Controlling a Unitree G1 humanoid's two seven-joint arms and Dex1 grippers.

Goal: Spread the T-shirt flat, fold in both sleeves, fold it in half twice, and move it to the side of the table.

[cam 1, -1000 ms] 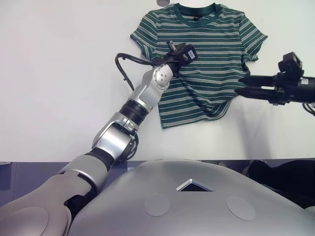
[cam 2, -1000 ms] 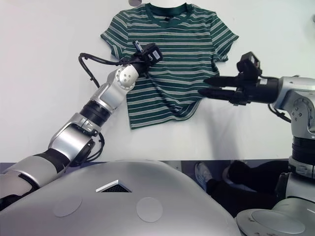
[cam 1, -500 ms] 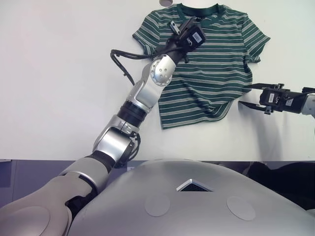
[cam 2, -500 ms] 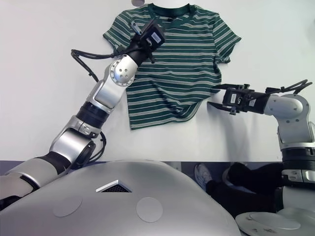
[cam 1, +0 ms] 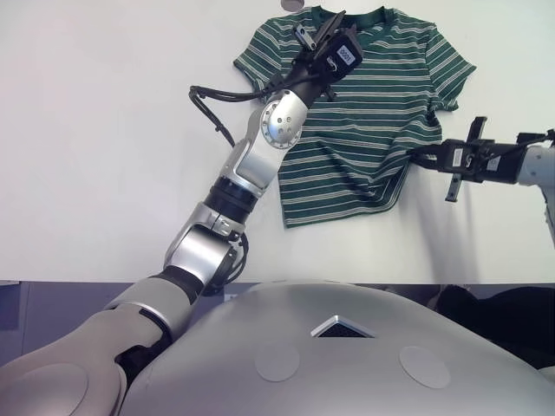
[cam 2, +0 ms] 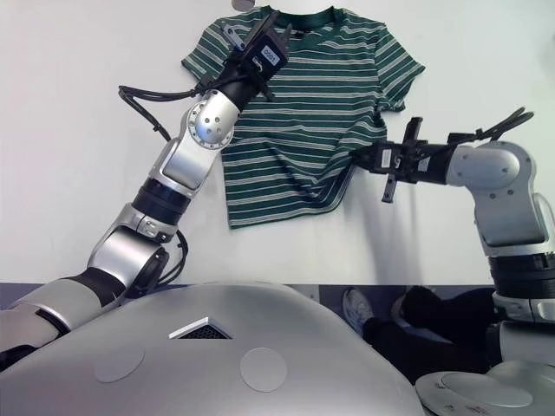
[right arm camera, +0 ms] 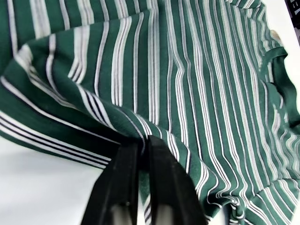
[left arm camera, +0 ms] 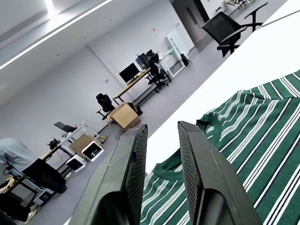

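Observation:
A green T-shirt (cam 1: 373,113) with white stripes lies face up on the white table (cam 1: 104,130), collar at the far side. Its lower right hem is rumpled and bunched inward. My left gripper (cam 1: 323,24) hangs above the shirt near the collar, slightly open with nothing between its fingers (left arm camera: 136,154); the left wrist view looks over the collar (left arm camera: 173,171). My right gripper (cam 1: 414,156) sits at the shirt's right lower edge. It is shut on a fold of the striped fabric (right arm camera: 164,70), which is pinched between its dark fingers (right arm camera: 122,173).
The table's front edge (cam 1: 347,282) runs just ahead of the shirt's hem. Bare tabletop lies left of the shirt (cam 1: 87,173) and right of it (cam 1: 512,234). A small grey object (cam 1: 293,4) sits at the far edge behind the collar.
My left gripper has lifted off the shirt's left side and moved up toward the collar. My right gripper drew back, turned, then came in and closed on the shirt's right lower edge.

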